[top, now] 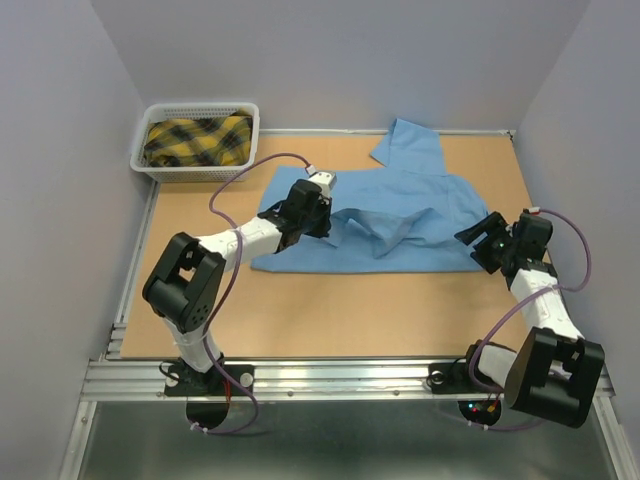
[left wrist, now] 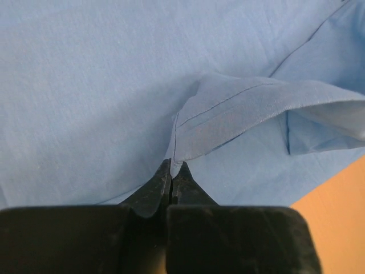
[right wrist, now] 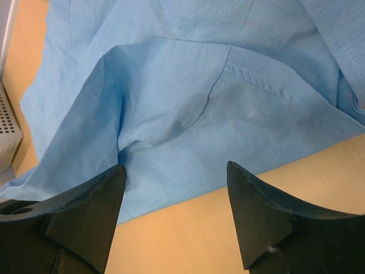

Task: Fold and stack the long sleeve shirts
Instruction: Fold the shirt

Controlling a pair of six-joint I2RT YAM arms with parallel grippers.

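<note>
The light blue cloth shirt (top: 400, 215) lies spread out on the back half of the flat tan table (top: 330, 310), with bare board in front. The left gripper (left wrist: 172, 168) pinches a fold of the shirt tight. The right gripper (right wrist: 177, 171) gapes wide at the shirt's right edge and holds nothing.

A light blue shirt (top: 400, 215) was spread, rumpled, over the far half of the counter (top: 350, 310) — one sleeve laid toward the back wall. The left fingers (top: 318, 222) were set on its left part, the right fingers (top: 470, 236) at its right edge. A yellow-and-black plaid cloth (top: 200, 140) was seen in a white basket (top: 150, 162) at the far left corner.
</note>
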